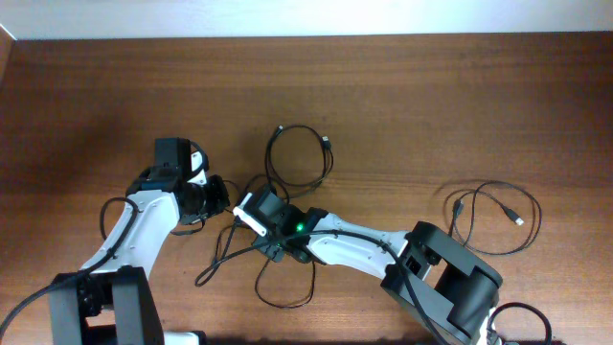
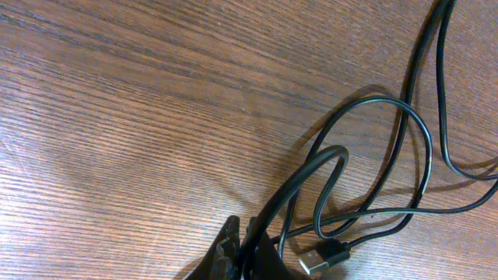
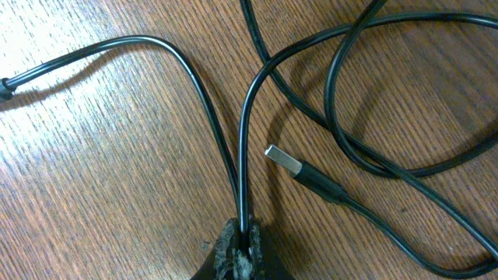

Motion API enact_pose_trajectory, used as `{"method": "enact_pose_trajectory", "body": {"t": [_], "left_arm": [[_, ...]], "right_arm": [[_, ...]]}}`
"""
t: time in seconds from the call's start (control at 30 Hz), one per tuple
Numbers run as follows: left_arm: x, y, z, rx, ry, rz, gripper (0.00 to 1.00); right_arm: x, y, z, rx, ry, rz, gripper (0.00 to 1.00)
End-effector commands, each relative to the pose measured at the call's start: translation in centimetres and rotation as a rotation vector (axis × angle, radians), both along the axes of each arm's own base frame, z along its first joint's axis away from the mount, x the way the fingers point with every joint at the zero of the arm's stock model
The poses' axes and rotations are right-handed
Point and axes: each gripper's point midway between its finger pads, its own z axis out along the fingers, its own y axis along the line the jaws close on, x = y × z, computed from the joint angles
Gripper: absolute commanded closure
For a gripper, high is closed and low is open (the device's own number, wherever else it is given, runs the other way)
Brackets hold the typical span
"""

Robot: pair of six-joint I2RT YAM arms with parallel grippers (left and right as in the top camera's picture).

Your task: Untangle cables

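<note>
The cables (image 1: pixel 287 158) are thin black cords lying in loose loops at the table's middle, between my two arms. In the left wrist view my left gripper (image 2: pixel 247 233) is shut on one black cable (image 2: pixel 311 167) that arches away to the right. A silver-tipped USB plug (image 2: pixel 315 260) lies just right of its fingers. In the right wrist view my right gripper (image 3: pixel 243 232) is shut on two strands of cable (image 3: pixel 243 148) that split apart above it. Another silver USB plug (image 3: pixel 282 161) lies on the wood to its right.
A separate black cable (image 1: pixel 493 216) lies coiled at the right of the table. A loop (image 1: pixel 287 287) trails toward the front edge below the right arm. The table (image 1: pixel 96 96) is dark brown wood, with a pale wall along its far edge.
</note>
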Motion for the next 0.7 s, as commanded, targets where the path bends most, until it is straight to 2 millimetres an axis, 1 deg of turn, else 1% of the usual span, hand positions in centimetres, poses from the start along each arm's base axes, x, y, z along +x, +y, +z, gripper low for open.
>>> {"method": "enact_pose_trajectory", "body": {"t": [0.0, 0.03, 0.07, 0.1, 0.13, 0.2, 0.27, 0.3, 0.33, 0.37, 0.4, 0.43, 0.47, 0.5, 0.53, 0.57, 0.63, 0.67], "left_arm": [[0.1, 0.2, -0.2, 0.006, 0.005, 0.011, 0.97], [0.1, 0.2, -0.2, 0.005, 0.005, 0.011, 0.98], [0.0, 0.2, -0.2, 0.005, 0.008, 0.011, 0.97], [0.0, 0.2, -0.2, 0.006, 0.012, 0.011, 0.98], [-0.1, 0.3, -0.2, 0.01, 0.012, 0.012, 0.98], [0.1, 0.4, -0.2, 0.016, 0.007, 0.014, 0.99], [0.1, 0.4, -0.2, 0.016, 0.005, 0.014, 0.99], [0.1, 0.4, -0.2, 0.017, 0.005, 0.014, 0.99], [0.1, 0.4, -0.2, 0.017, 0.005, 0.014, 0.99], [0.1, 0.4, -0.2, 0.017, 0.005, 0.014, 0.99], [0.1, 0.6, -0.2, 0.025, 0.006, 0.016, 0.99], [0.1, 0.8, -0.3, 0.039, 0.008, 0.021, 1.0], [0.0, 0.9, -0.3, 0.041, 0.011, 0.022, 1.0], [0.0, 0.8, -0.3, 0.041, 0.012, 0.021, 1.0], [0.0, 0.9, -0.3, 0.042, 0.011, 0.021, 1.0], [0.0, 0.9, -0.3, 0.042, 0.011, 0.021, 1.0], [0.0, 0.9, -0.3, 0.042, 0.011, 0.021, 1.0], [0.0, 0.9, -0.3, 0.042, 0.011, 0.021, 1.0]], "right_arm": [[-0.9, -0.8, -2.4, -0.054, 0.041, 0.005, 0.96], [-0.9, -0.8, -2.3, -0.053, 0.04, 0.005, 0.95], [-0.9, -0.8, -2.3, -0.053, 0.04, 0.005, 0.91], [-0.9, -0.8, -2.3, -0.053, 0.04, 0.005, 0.9], [-0.9, -0.8, -2.3, -0.053, 0.04, 0.005, 0.96], [-0.9, -0.8, -2.3, -0.051, 0.043, 0.007, 0.96], [-1.2, -0.3, -1.0, -0.016, 0.062, 0.023, 0.96], [-1.4, 0.0, 0.1, 0.005, 0.074, 0.034, 0.96], [-1.7, 0.4, 1.9, 0.037, 0.091, 0.048, 0.96], [-1.9, 0.6, 4.3, 0.073, 0.1, 0.06, 0.96], [-2.1, 0.5, 7.8, 0.126, 0.1, 0.071, 0.96], [-2.2, 0.5, 10.2, 0.168, 0.096, 0.081, 0.96], [-2.6, 0.3, 13.6, 0.234, 0.082, 0.099, 0.96], [-2.7, 0.1, 15.0, 0.261, 0.071, 0.103, 0.96], [-2.7, -0.6, 17.8, 0.3, 0.035, 0.099, 0.96], [-2.8, -1.1, 19.7, 0.33, 0.009, 0.097, 0.96], [-2.6, -2.5, 25.5, 0.431, -0.082, 0.089, 0.96], [-2.6, -3.1, 27.8, 0.474, -0.123, 0.085, 0.96]]}}
